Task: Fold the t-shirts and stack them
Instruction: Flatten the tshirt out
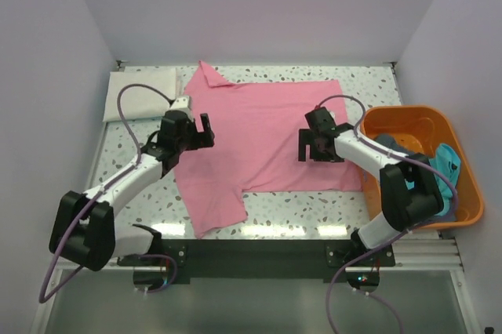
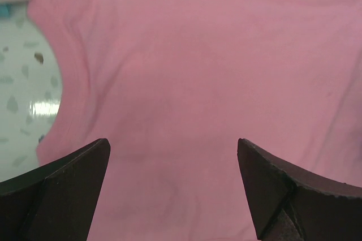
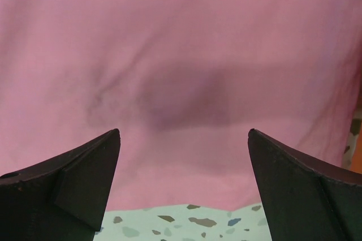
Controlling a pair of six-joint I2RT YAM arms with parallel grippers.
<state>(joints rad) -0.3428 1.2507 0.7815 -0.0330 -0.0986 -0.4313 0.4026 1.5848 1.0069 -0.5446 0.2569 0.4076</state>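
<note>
Well, the pink t-shirt (image 1: 267, 134) lies spread flat on the speckled table (image 1: 314, 208), and both arms hang low over it from opposite sides. The left gripper (image 1: 205, 131) has its fingers spread wide, with nothing between them. Seen from its own wrist, the left gripper (image 2: 172, 145) looks down at a slant on pink cloth (image 2: 215, 71), which fills the gap between the two fingers and everything ahead of them. Out past its left finger (image 2: 62, 190) the shirt's curved edge gives way to bare table (image 2: 17, 82).

The right gripper (image 1: 304, 139) is spread just as wide and holds nothing either. From its wrist, the right gripper (image 3: 184, 136) has the pink shirt (image 3: 181, 54) ahead of the fingertips, with a soft shadow on the cloth in front of the gap. The shirt's straight edge crosses just behind the fingertips, and speckled table (image 3: 186, 221) shows below it between the two fingers. I cannot tell whether either pair of fingertips touches the cloth or only hovers above it.

Well away from the left fingers, at the far corner on that side, a white t-shirt (image 1: 141, 92) lies folded. Behind the right fingers, beside that arm, an orange basket (image 1: 463, 193) holds a teal t-shirt (image 1: 447, 163) and a grey t-shirt (image 1: 390, 144), bunched together.
</note>
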